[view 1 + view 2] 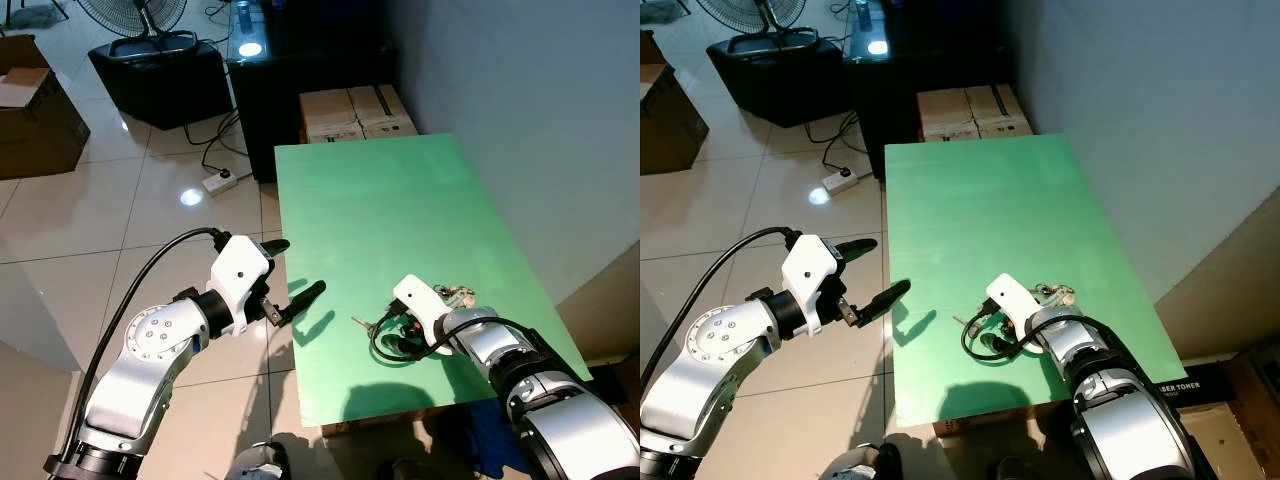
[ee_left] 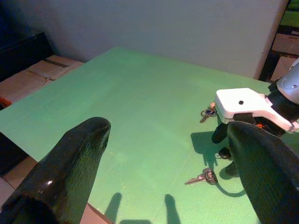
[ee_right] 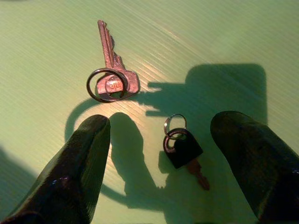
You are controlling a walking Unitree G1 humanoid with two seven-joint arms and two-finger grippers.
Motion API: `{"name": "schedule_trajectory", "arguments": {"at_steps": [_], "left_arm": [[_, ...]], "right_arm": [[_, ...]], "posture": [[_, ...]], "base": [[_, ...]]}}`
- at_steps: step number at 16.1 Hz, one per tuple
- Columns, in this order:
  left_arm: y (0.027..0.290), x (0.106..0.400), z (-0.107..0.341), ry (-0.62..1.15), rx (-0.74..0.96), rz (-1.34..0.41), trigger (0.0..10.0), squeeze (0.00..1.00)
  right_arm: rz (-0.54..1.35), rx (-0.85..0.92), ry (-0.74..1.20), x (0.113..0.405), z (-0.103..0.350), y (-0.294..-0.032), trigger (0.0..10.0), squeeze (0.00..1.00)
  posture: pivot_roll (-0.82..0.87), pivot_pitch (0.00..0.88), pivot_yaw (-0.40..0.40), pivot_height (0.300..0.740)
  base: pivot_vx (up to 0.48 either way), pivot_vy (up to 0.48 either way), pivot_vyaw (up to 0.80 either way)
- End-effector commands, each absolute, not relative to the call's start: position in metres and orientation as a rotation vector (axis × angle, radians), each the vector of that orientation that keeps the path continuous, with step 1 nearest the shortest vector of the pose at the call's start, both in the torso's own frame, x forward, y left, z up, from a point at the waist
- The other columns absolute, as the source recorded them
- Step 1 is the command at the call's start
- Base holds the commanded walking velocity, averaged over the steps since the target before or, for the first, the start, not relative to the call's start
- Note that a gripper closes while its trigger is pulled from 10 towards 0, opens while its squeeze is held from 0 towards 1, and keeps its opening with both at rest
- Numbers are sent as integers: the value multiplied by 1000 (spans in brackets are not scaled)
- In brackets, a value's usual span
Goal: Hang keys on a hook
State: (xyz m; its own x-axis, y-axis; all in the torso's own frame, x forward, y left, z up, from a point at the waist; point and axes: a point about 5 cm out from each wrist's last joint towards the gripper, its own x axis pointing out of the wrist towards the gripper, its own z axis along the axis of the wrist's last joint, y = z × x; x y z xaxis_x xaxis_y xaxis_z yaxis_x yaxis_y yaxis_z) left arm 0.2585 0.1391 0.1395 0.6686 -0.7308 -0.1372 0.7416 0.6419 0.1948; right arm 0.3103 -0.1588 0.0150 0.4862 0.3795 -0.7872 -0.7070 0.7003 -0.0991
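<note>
On the green table [image 1: 400, 210], near its front right, lie loose keys. A brass key on a ring [image 3: 112, 79] and a small black-headed key on a ring [image 3: 182, 149] lie flat under my right gripper [image 3: 161, 123], which is open and pointing down with the black-headed key between its fingers, untouched. The brass key [image 1: 362, 323] lies just left of this gripper [image 1: 392, 335]. A small key bunch [image 1: 460, 295] rests behind its white wrist. My left gripper [image 1: 300, 266] hovers open and empty at the table's left edge.
A grey wall runs along the table's right side. Cardboard boxes [image 1: 355, 112] and a black cabinet [image 1: 290, 70] stand behind the table. A power strip [image 1: 218, 181] with cables, a fan base and another box [image 1: 35, 110] sit on the tiled floor at left.
</note>
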Motion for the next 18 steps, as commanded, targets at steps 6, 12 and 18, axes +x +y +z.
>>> {"name": "schedule_trajectory", "arguments": {"at_steps": [6,12,18], "left_arm": [[139,255,143,46,259,-843,10000,0],[139,254,145,48,258,-844,10000,0],[137,250,143,75,244,-869,10000,0]], "right_arm": [[679,-546,780,318,21,-158,3608,0],[657,-553,778,318,20,-159,10000,0],[633,-551,759,321,23,-160,0,0]], "posture": [[23,164,37,740],[39,177,38,740],[39,175,37,740]], "base": [[0,0,0],[0,0,0],[0,0,0]]}}
